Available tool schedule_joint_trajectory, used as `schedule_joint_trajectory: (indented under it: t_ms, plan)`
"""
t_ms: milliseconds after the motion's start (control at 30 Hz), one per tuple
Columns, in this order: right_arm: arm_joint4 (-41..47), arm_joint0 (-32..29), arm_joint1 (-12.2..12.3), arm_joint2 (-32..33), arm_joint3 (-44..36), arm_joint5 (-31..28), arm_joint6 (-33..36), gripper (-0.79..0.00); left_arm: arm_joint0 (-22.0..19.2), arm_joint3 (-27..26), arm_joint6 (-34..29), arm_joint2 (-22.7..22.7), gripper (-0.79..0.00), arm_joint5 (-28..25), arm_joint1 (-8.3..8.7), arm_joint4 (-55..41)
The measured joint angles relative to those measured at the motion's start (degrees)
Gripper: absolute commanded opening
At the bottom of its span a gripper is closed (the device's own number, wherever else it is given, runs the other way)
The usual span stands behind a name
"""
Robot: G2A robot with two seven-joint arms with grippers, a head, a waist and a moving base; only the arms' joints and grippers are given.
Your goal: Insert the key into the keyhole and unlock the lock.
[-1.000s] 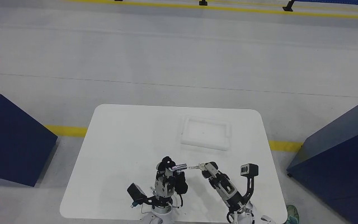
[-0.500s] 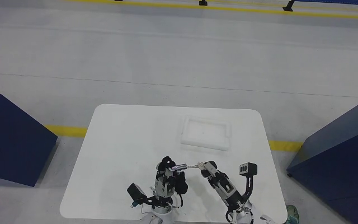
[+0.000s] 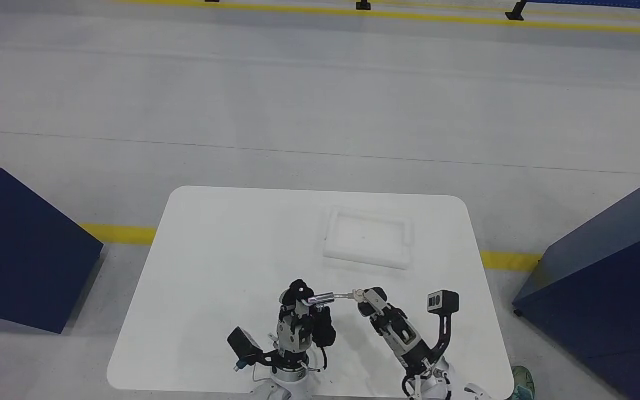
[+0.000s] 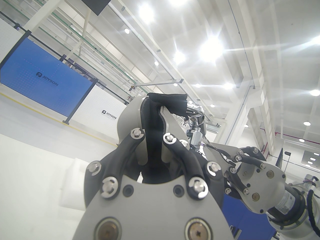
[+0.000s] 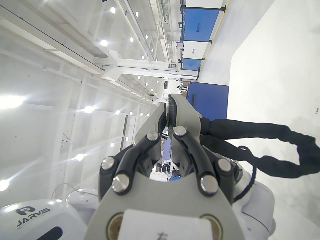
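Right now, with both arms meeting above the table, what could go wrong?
1. The lock sits at the tip of the left end effector, off the table. A sideways push from the key could twist it in the grasp.
2. The right end effector pinches the key, and its line-up with the keyhole cannot be told; forcing it may bend it.
3. A slip would likely drop either part onto the table.
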Motion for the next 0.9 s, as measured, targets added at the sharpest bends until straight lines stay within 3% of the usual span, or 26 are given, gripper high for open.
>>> schedule_joint_trajectory:
  t_ms: [900]
  plan:
    - [-2.86,-0.98,-1.68,1.41,0.15,-0.41,1.69,-0.785,0.0,0.0,0.0,0.0,-0.785,0.0,0.0,0.0]
